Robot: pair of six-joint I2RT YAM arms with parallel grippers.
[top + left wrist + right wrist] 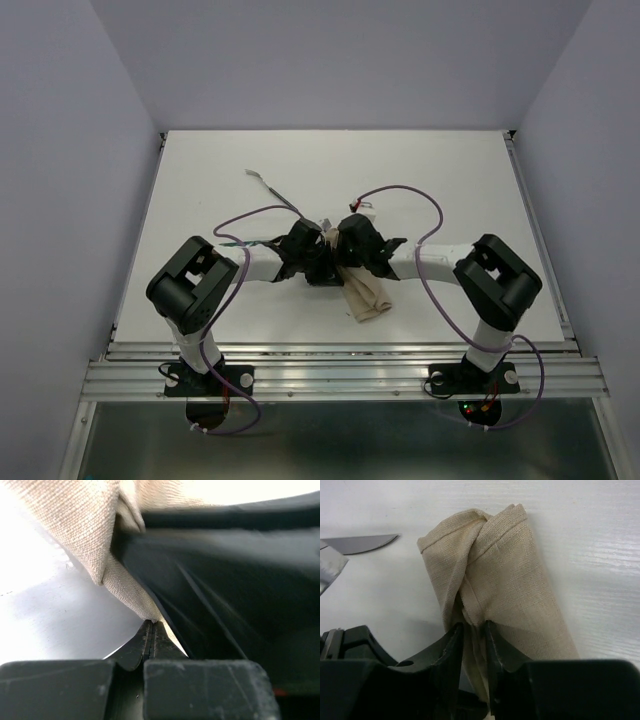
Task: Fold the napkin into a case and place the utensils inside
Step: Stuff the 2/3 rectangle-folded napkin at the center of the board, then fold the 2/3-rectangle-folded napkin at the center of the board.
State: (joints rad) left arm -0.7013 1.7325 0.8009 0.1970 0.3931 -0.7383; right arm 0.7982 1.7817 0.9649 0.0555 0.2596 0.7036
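The napkin (505, 575) is plain beige-tan, unpatterned. The counter (450, 170) is white, the cables (441, 212) purple. The fingers (451, 650) are black.

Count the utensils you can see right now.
2. In the right wrist view, a pointed knife blade lies left of the napkin, and another shiny piece shows at the left edge. More may be out of sight.

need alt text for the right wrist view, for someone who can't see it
A beige napkin, folded into a narrow bundle, lies on a white table; the right gripper has its fingers slightly parted astride a fold partway along the napkin. A knife blade shows at upper left.
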